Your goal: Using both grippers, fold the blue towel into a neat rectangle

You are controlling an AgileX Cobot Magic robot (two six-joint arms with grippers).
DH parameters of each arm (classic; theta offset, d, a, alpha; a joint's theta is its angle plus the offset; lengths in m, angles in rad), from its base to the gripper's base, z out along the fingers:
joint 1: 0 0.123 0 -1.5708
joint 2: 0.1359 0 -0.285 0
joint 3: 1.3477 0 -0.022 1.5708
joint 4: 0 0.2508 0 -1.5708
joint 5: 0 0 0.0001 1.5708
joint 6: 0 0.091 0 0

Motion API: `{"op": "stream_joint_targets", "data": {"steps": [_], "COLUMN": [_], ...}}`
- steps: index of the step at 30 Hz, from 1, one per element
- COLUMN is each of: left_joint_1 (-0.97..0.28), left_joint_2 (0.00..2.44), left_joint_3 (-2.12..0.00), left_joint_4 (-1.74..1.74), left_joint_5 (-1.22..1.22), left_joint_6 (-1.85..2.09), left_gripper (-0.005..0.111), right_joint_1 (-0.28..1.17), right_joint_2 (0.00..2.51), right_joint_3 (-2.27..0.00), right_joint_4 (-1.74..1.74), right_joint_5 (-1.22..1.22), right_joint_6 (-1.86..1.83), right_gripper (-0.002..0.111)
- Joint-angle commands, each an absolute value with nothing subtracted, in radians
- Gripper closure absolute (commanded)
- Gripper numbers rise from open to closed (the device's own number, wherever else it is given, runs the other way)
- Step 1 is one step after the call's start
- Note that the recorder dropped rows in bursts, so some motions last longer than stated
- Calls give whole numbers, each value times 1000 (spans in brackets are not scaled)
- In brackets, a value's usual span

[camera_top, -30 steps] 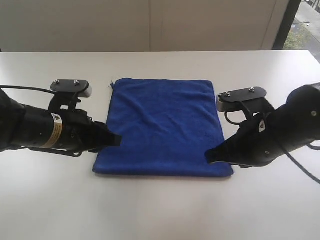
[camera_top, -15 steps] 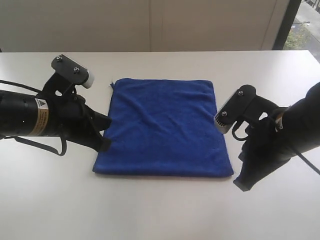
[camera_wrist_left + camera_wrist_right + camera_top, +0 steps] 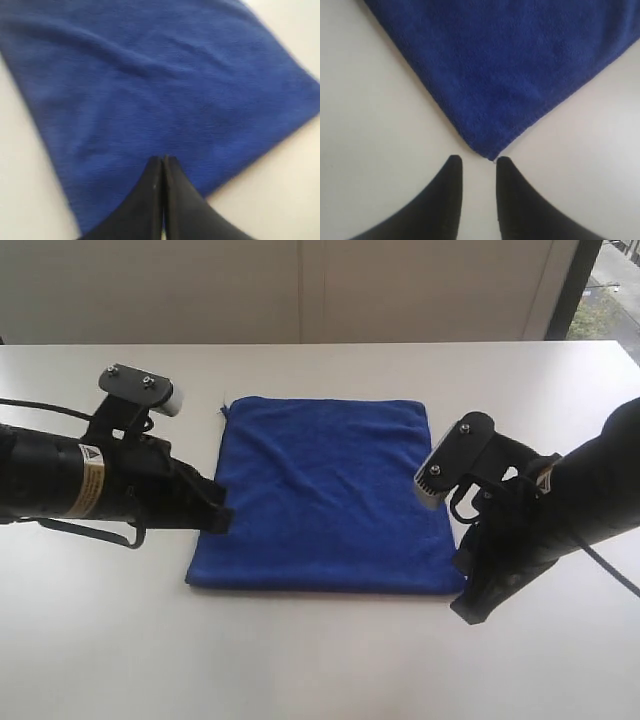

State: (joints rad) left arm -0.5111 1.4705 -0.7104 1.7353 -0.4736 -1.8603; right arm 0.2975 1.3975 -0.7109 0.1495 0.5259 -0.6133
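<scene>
The blue towel (image 3: 330, 495) lies flat on the white table (image 3: 320, 660) as a folded, roughly square shape. My left gripper (image 3: 222, 518) sits at the towel's left edge. In the left wrist view its jaws (image 3: 163, 159) are shut tight, with the tips over the towel (image 3: 150, 75) and no cloth showing between them. My right gripper (image 3: 466, 600) is at the towel's near right corner. The right wrist view shows it (image 3: 479, 161) open, with a narrow gap holding nothing and the towel's corner (image 3: 492, 152) just ahead of the tips.
The table's far edge (image 3: 320, 343) meets a pale wall. A window strip (image 3: 610, 290) shows at the back right. Bare tabletop lies in front of the towel and to both sides behind the arms.
The right gripper stayed at the towel's near right corner, turned, and opened its jaws partway. The left gripper shut and shifted at the left edge. The towel stayed put.
</scene>
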Motion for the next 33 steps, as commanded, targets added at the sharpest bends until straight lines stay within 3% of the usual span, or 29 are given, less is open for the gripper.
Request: {"op": "stream_joint_targets", "data": {"steps": [1, 4, 8, 14, 19, 23, 29, 33], "left_joint_1": [-508, -508, -508, -508, -508, -508, -508, -508], "left_joint_2": [1468, 1466, 1466, 1466, 1466, 1466, 1468, 1468], "left_joint_3": [-743, -759, -758, -758, -758, -758, -758, -758], "left_joint_4": [1744, 1744, 1744, 1744, 1744, 1729, 1065, 507], "left_joint_5": [-856, -1062, -947, -283, 359, 632, 674, 635], "left_joint_6": [-1971, -1898, -1837, -1928, -1736, -1531, -1092, -552], "left_gripper": [107, 107, 107, 107, 107, 107, 107, 107], "right_joint_1": [299, 299, 299, 299, 299, 299, 299, 299], "right_joint_2": [1397, 1397, 1397, 1397, 1397, 1397, 1397, 1397], "right_joint_3": [-708, -708, -708, -708, -708, -708, -708, -708], "right_joint_4": [200, 200, 207, 213, 212, 232, 238, 238], "right_joint_5": [520, 518, 518, 518, 515, 515, 513, 508], "right_joint_6": [-624, -624, -624, -624, -624, -624, -624, -624], "right_gripper": [84, 84, 84, 84, 84, 84, 84, 84]}}
